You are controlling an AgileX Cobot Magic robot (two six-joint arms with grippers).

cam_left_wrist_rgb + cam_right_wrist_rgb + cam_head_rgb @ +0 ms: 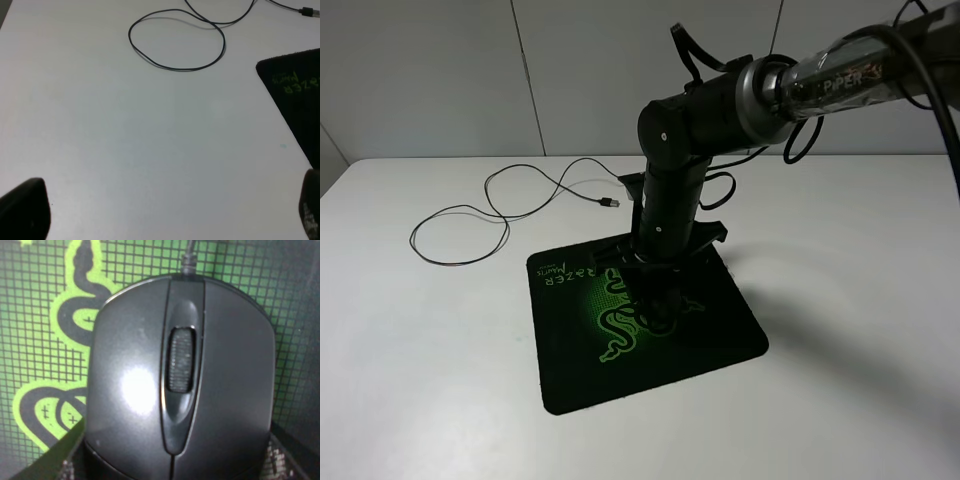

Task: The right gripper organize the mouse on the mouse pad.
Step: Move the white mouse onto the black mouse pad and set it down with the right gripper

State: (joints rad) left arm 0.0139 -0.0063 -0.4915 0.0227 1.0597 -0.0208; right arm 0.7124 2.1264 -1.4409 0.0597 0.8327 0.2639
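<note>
1. Your black two-fingered right gripper (657, 312) is down over the mat's centre, with its fingers against both flanks of the small glossy black oval mouse (180, 390). It looks clamped on it.
2. The mouse is over the green snake logo (613, 325) of the rectangular black Razer mouse pad (725, 335). I can't tell if it's resting or just above.
3. My read: placement is basically done. You still have to let go and lift clear.
4. The thin black cable (500, 205) and USB plug (608, 202) trail off-pad across the white table (420, 400).
5. The left gripper (167, 220) is spread wide and empty, near the pad's corner.
</note>
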